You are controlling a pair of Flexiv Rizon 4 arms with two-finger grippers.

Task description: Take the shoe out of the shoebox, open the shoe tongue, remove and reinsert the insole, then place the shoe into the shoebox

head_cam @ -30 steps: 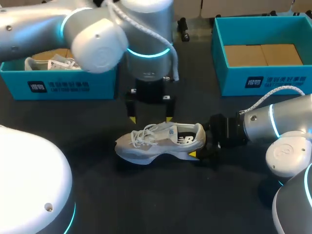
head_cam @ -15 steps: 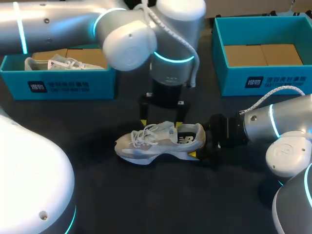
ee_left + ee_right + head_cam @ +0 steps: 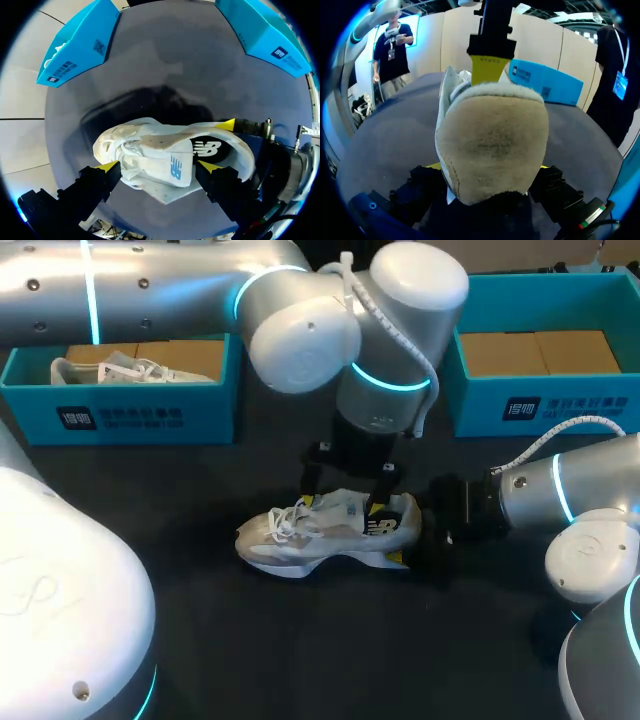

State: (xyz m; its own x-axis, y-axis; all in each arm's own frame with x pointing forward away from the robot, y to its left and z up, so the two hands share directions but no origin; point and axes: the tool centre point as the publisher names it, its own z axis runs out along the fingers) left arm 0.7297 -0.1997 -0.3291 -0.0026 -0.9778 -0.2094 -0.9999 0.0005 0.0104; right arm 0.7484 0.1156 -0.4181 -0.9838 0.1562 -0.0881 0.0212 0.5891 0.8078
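Note:
A white and grey shoe [image 3: 300, 535] stands upright on the dark table, toe to the left. My right gripper [image 3: 410, 536] is shut on its heel [image 3: 492, 140], a yellow tip on each side. My left gripper [image 3: 345, 505] points down over the middle of the shoe. In the left wrist view it [image 3: 157, 166] is open, with the tongue and laces [image 3: 150, 150] between its two yellow tips. The teal shoebox [image 3: 120, 418] at the back left holds a second white shoe [image 3: 110, 370].
A second teal box [image 3: 545, 405] with a cardboard bottom stands at the back right. My left arm's big links hang over the table's back middle. Dark bare table lies in front of the shoe.
My left gripper has moved right and down, from behind the shoe to astride its upper. The shoe and my right gripper have stayed put.

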